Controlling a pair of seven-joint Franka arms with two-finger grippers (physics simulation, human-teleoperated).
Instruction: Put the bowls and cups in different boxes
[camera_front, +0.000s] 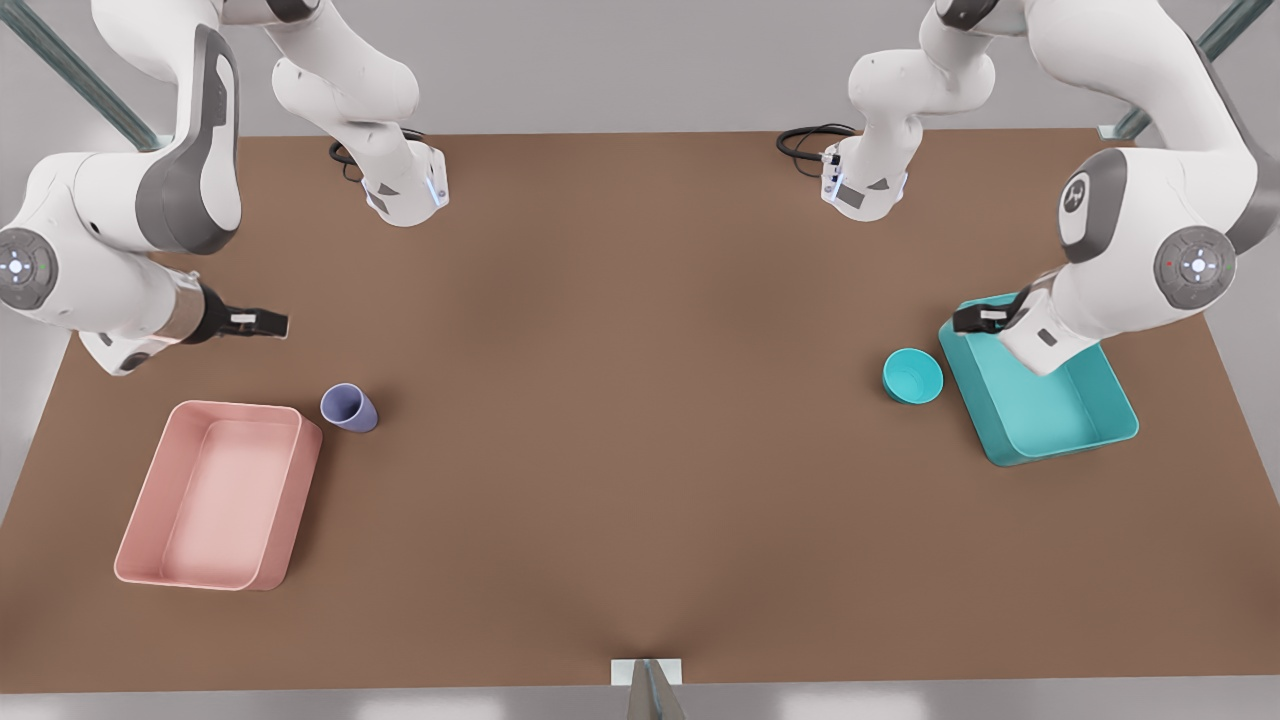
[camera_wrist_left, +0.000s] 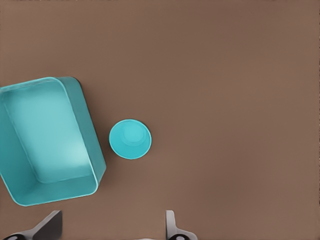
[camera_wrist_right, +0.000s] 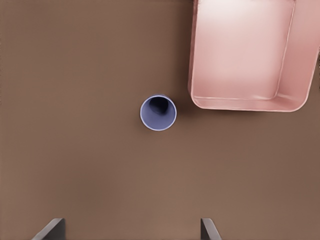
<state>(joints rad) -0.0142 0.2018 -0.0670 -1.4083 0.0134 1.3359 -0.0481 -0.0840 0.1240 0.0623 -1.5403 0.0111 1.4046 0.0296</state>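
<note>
In the front view, sitting upright: cup (camera_front: 349, 408) beside pink box (camera_front: 150, 500), bowl (camera_front: 912, 376) beside teal box (camera_front: 1110, 420). In the wrist views, hovering spread wide and empty: left gripper (camera_wrist_left: 110, 227) near the bowl, right gripper (camera_wrist_right: 131, 231) near the cup.

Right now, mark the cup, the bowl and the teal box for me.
cup (camera_wrist_right: 158, 112), right wrist view, inside its open mouth.
bowl (camera_wrist_left: 130, 139), left wrist view, middle of its inner floor.
teal box (camera_front: 1040, 412), front view, bare floor of the tub.
</note>
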